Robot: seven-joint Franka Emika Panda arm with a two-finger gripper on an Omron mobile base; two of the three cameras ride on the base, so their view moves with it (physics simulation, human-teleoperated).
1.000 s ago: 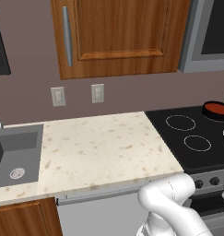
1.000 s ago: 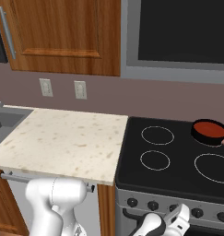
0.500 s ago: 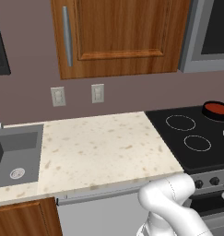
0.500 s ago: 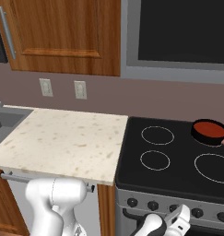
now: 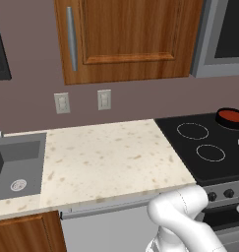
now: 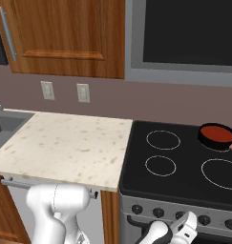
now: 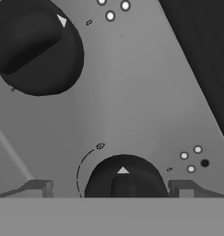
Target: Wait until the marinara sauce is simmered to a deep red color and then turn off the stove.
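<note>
The marinara sauce (image 6: 216, 132) is a deep red disc in a small black pan on the back right burner of the stove (image 6: 184, 155); the left base view has the sauce (image 5: 231, 114) at its far right. Low against the stove's steel front, my gripper (image 6: 186, 229) sits just under the row of dark knobs. In the hand view the gripper (image 7: 111, 188) is open. Its fingertips (image 7: 39, 188) stand on either side of a dark knob (image 7: 125, 180) whose white pointer faces up. A second knob (image 7: 32, 44) sits at the upper left.
A speckled counter (image 5: 111, 157) lies left of the stove, with a grey sink (image 5: 15, 167) at its far end. Wooden cabinets (image 5: 131, 34) and a microwave (image 6: 184, 38) hang above. Other knobs (image 6: 158, 212) line the stove front.
My gripper has stayed in place at the stove front. The sauce and pan have not moved.
</note>
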